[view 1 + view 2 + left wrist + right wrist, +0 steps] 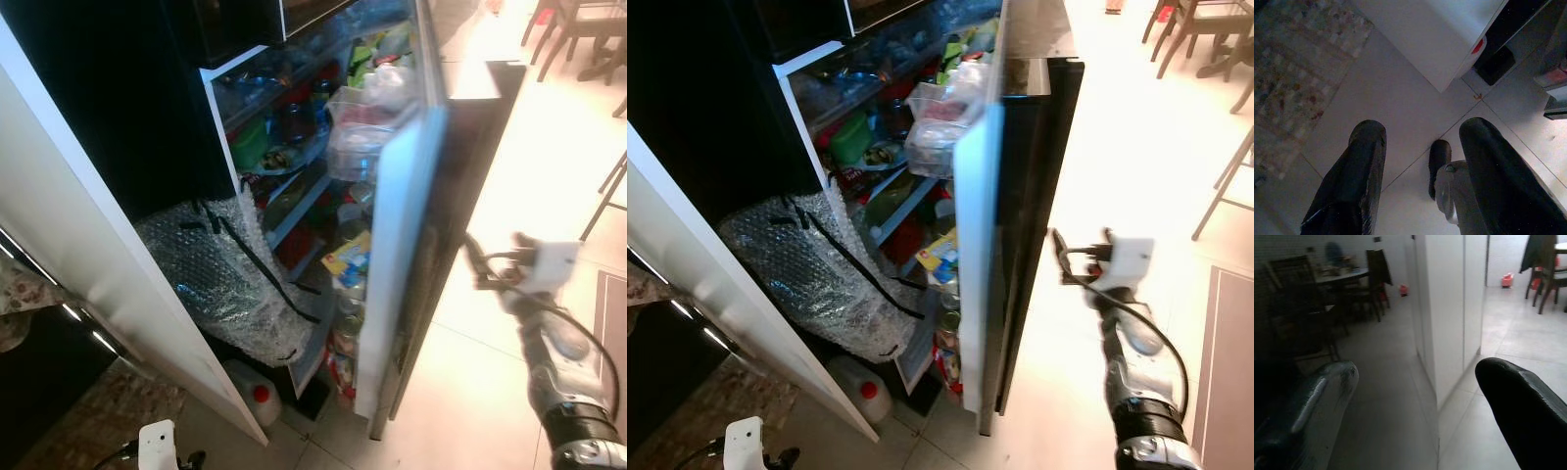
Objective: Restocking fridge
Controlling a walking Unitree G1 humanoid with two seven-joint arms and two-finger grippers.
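wooden chairs (pixel 1200 34), patterned rug (pixel 1288 73), white jug (pixel 252 394)

my right arm (pixel 1136 392) is raised and reaches forward at my right side, silver forearm angled upward, a black cable looping along it to the white wrist housing. my right gripper (pixel 1058 257) sits at the end of it with jaws parted; in the right wrist view the two fingers (pixel 1528 416) stand well apart with nothing between them. my left arm hangs low. my left gripper (pixel 1420 166) points down at the floor, jaws spread and empty. its white wrist housing (pixel 157 446) shows at the lower edge of the left eye view.
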